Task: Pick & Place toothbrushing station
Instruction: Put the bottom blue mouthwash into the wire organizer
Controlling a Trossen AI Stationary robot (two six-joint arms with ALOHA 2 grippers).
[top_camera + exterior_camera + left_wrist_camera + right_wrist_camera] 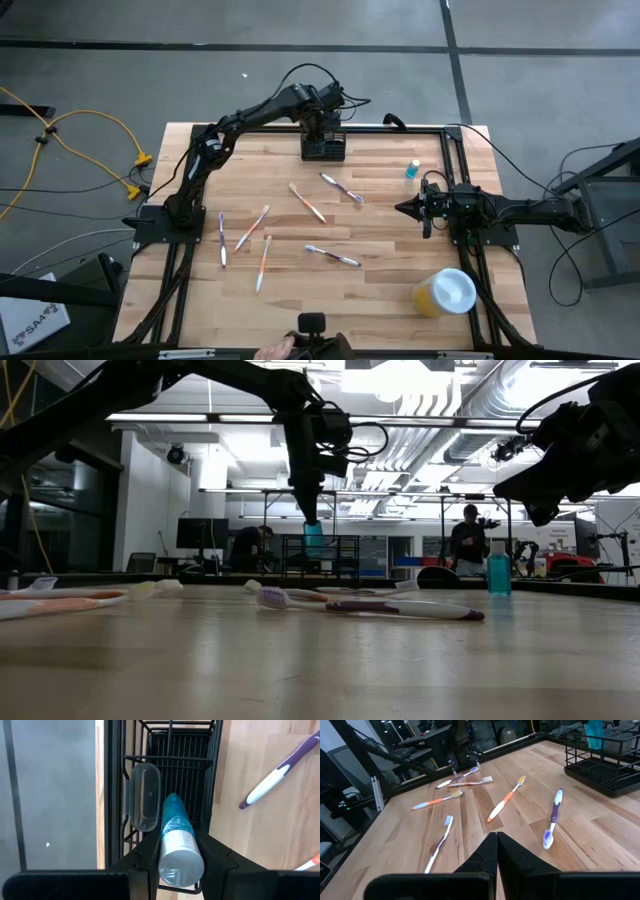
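The toothbrushing station is a black wire caddy point(324, 150) standing at the table's far edge; it also shows in the low view point(345, 552) and in the right wrist view point(605, 767). My left gripper point(322, 122) is over it, shut on a teal tube with a silver end point(175, 840). A clear plastic piece point(145, 795) sits in the caddy beside the tube. My right gripper point(410, 208) is shut and empty at the table's right side, its fingers point(496, 842) pointing toward the toothbrushes. My left gripper pinches the tube near its silver upper end point(181, 862) between its two fingers point(149, 855), coming from above and pointing down. The tube hangs upright, its teal lower end point(314, 540) down among the caddy's top wires. I cannot tell whether that end rests on anything.
Several toothbrushes lie scattered over the middle of the table, among them a purple one point(342, 188) and an orange one point(308, 203). A small blue bottle point(412, 170) stands at the right. A yellow cup with a white lid point(446, 293) stands near right. A person's hand point(275, 350) shows at the near edge.
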